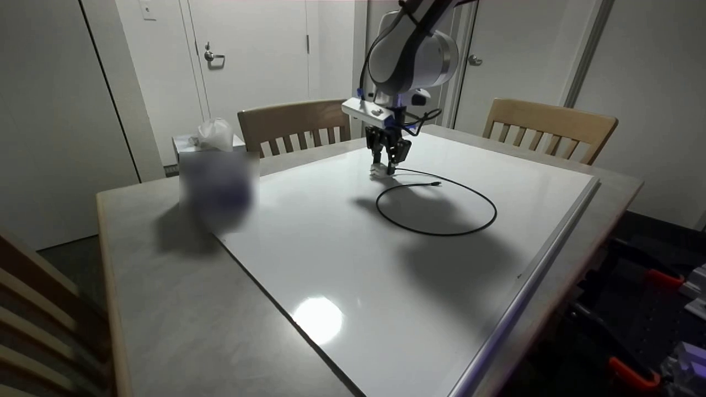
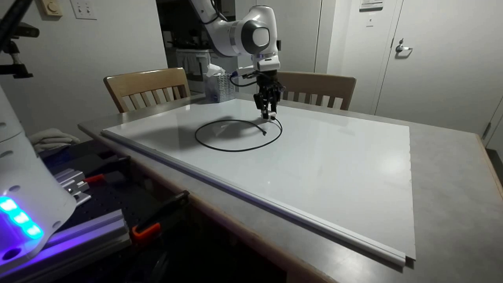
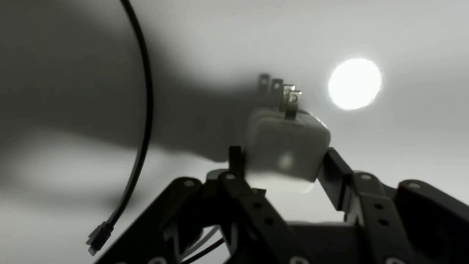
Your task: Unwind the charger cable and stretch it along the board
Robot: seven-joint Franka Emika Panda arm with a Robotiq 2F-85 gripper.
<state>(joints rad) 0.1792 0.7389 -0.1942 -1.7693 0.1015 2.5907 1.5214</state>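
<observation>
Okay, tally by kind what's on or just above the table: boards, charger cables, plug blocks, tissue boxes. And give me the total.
Board: 1
Charger cable: 1
Plug block: 1
Tissue box: 1
Total: 4

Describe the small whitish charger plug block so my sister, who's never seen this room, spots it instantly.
Start at the large glossy white rectangular board on the grey tabletop. Near its far edge in an exterior view, find the black robot gripper, holding the small whitish plug block. Two metal prongs jut from the block, setting it apart from the thin black charger cord looped on the board.
</observation>
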